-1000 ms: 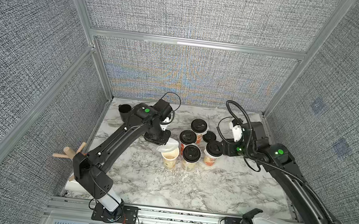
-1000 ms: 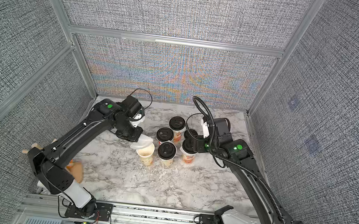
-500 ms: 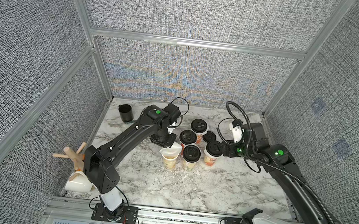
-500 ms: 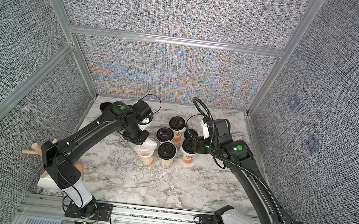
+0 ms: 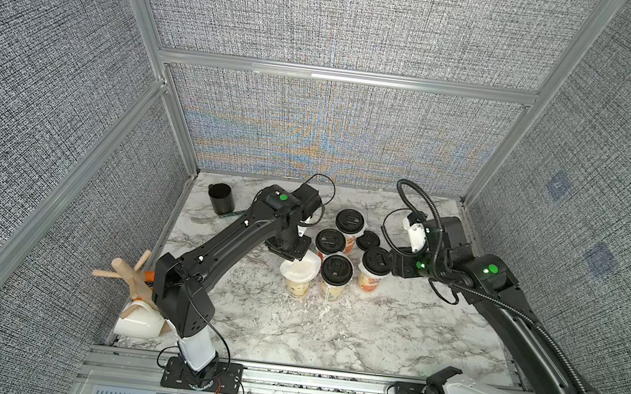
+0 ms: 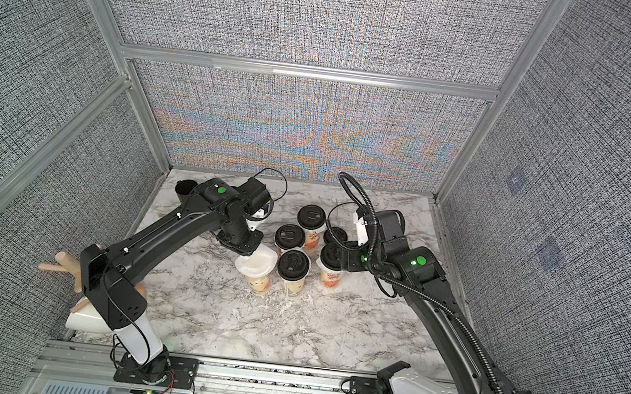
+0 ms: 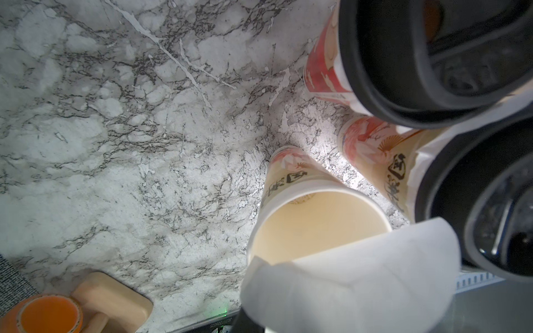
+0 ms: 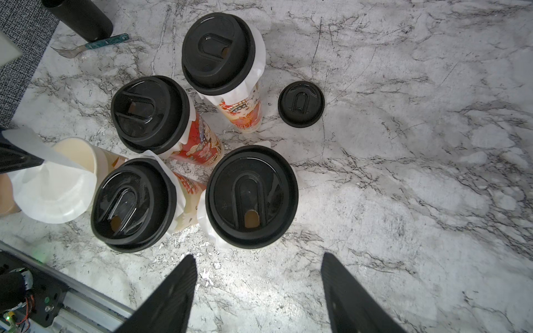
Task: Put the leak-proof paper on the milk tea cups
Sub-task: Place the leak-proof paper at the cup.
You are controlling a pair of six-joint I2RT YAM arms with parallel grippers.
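**Last cup, paper half on: is this tilt okay?**

I'll place everything off the open cup point(image 5: 297, 288), the one front-row cup with no lid. It stands upright, long axis vertical, mouth up. The leak-proof paper point(image 5: 299, 271) lies across that mouth on a slant. Its near side rests on the rim, and its far edge lifts toward my left pincer point(image 5: 292, 259), just behind the cup. From my left wrist, some cream inside shows past the sheet, so the mouth is only partly covered. It's a round sheet, so there's no real long axis; its face points up and a bit forward.

I hold it by the edge so the flat of it can drape over the rim. Whether my left pincer is clamped on that edge or loose around it, I can't tell.

Four lidded cups point(image 8: 251, 196) crowd beside and behind the open cup, with paper frilling out under each lid. Beyond them my right pincer point(image 8: 258, 256) hangs spread wide and empty, I'd guess waiting on the loose lid point(image 8: 301, 103) further back. The black mug point(image 5: 220, 198) sits far behind, to the left.
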